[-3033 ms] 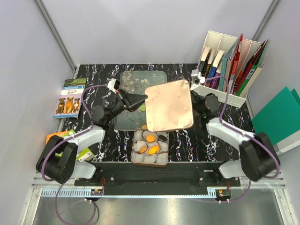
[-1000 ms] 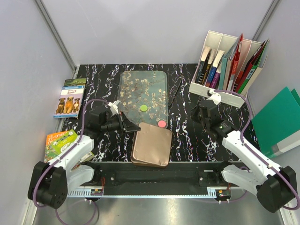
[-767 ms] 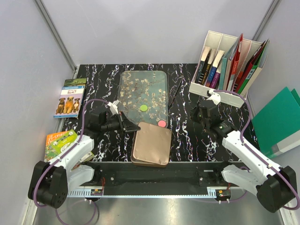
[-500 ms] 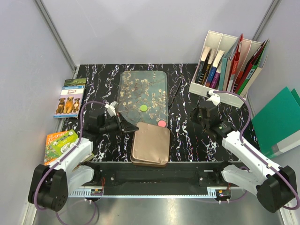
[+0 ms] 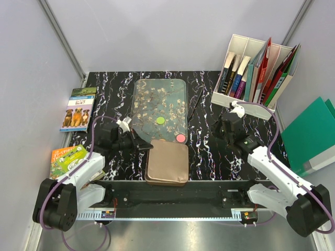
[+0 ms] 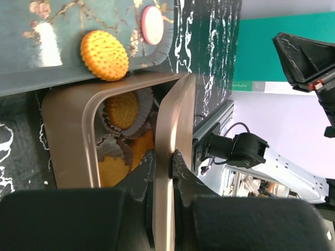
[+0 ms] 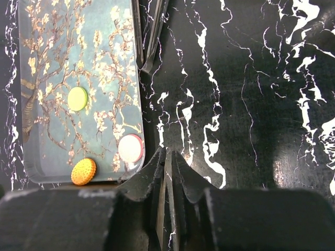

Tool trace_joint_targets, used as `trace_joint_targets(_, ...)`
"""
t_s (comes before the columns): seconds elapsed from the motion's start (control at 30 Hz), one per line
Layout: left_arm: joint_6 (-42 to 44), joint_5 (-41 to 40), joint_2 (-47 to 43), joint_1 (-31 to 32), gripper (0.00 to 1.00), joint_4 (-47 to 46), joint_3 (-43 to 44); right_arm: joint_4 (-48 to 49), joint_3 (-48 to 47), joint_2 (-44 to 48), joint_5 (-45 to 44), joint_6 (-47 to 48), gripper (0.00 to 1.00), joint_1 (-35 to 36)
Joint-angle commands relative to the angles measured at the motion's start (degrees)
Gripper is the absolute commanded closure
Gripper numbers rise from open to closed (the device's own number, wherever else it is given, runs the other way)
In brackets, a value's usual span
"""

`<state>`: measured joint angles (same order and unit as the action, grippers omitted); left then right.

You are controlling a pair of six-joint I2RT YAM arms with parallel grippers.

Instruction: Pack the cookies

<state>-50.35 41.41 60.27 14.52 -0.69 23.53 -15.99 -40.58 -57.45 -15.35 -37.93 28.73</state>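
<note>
While clenched on the tilted bronze rectangular metal lid (image 6: 172,117), at 9 o'clock of the matching tin (image 6: 65,141): left gripper (image 6: 162,157) | orange round toy cookies (image 6: 123,110) in tin; loose orange cookie (image 6: 103,48), pink cookie (image 6: 153,24), green cookie (image 7: 77,98) on blossom-patterned tray (image 6: 78,15) at 12 o'clock | right gripper (image 7: 166,154) at 3 o'clock, clenched on air

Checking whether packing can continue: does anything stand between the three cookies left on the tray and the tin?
Yes. The lid sits over the tin, its edge pinched by the left fingers. The green cookie, pink cookie and orange cookie on the tray likely cannot go in past it.
</note>
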Motion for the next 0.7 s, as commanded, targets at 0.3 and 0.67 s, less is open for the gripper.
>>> trace_joint_targets(0.3,3.2,-7.5,1.7,-0.9,1.0,5.4,0.6,10.0,-0.1,-3.0,25.4,-0.6,0.8,0.1)
trace_joint_targets(0.67,5.3,-13.1,4.0,-0.9,1.0,11.0,1.5,23.4,3.9,-8.5,43.5,-4.3,0.79,4.0)
